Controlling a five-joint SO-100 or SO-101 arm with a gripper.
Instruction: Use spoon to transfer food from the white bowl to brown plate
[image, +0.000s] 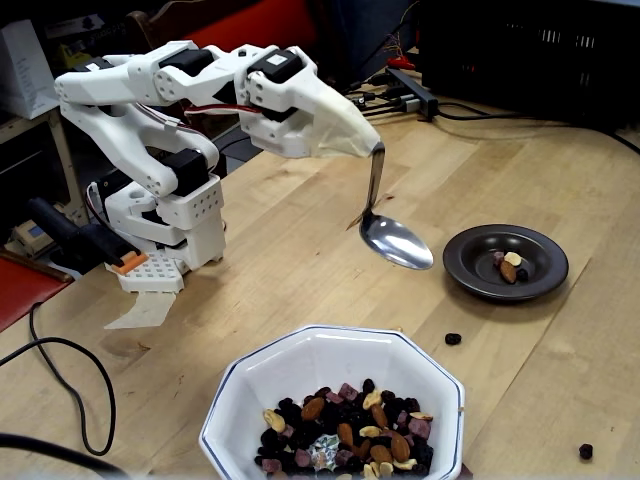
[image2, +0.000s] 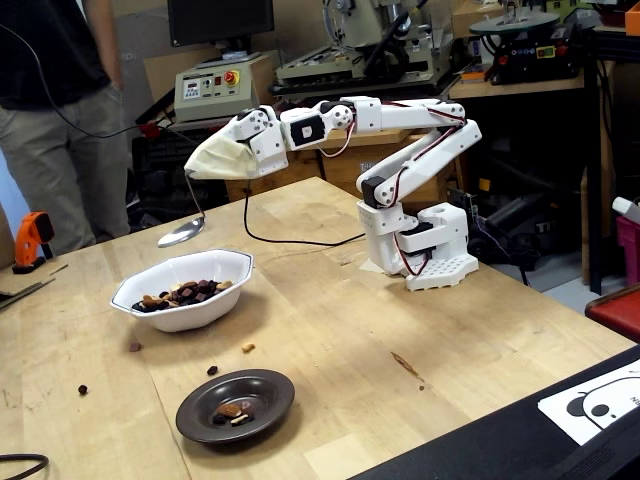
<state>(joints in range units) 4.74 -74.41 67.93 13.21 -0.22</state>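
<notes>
The fingers (image: 340, 125) of the gripper (image: 372, 148) are hidden under a pale cloth-like cover, so you cannot see how far apart they are. The thin handle of the spoon (image: 395, 240) comes out of the pointed tip of that cover, so the gripper has hold of the spoon. In the other fixed view the gripper (image2: 192, 173) and the spoon (image2: 181, 233) show up too, small and far off.

The spoon hangs down from the tip. Its shiny round part is up in the air and has nothing in it. In one fixed view it floats above the wooden table (image: 300, 250), just left of the brown plate (image: 505, 262). In the other fixed view it hangs above the back edge of the white bowl (image2: 185, 290), well away from the brown plate (image2: 236, 404).

The white arm (image: 170, 85) reaches out flat from its base (image: 165, 225) on the table.

The white bowl (image: 330, 400) sits near the front in one view. The food (image: 345, 430) fills its bottom: brown nuts, pale nuts, black raisins and pink bits. A few pieces (image: 510, 266) lie in the brown plate. Some stray dark bits (image: 453, 338) lie on the table.

A person (image2: 60, 110) stands behind the table.
</notes>
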